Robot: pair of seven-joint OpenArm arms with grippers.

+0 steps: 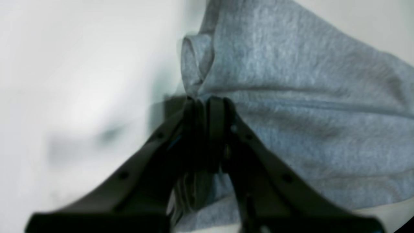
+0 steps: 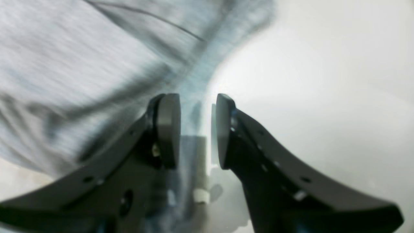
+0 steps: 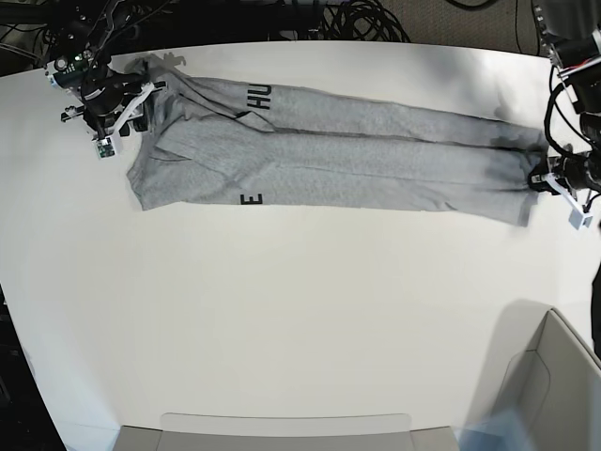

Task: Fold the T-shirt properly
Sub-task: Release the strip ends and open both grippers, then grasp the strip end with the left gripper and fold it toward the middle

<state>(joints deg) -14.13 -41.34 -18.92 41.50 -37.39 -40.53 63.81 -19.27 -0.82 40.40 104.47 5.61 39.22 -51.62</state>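
The heather-grey T-shirt (image 3: 376, 155) lies folded into a long band across the back of the white table (image 3: 282, 310). Dark lettering (image 3: 260, 96) shows near its left end. At the band's right end my left gripper (image 3: 545, 178) is shut on the cloth. In the left wrist view its fingers (image 1: 207, 100) meet on a bunched edge of the T-shirt (image 1: 307, 97). At the left end, my right gripper (image 3: 113, 113) is over the cloth. The right wrist view is blurred, with the right gripper (image 2: 198, 129) open and the T-shirt (image 2: 64, 64) to its left and behind the gap.
A grey bin (image 3: 554, 376) stands at the front right corner. A flat grey tray edge (image 3: 282, 432) runs along the table's front. Black cables (image 3: 357, 19) lie beyond the far edge.
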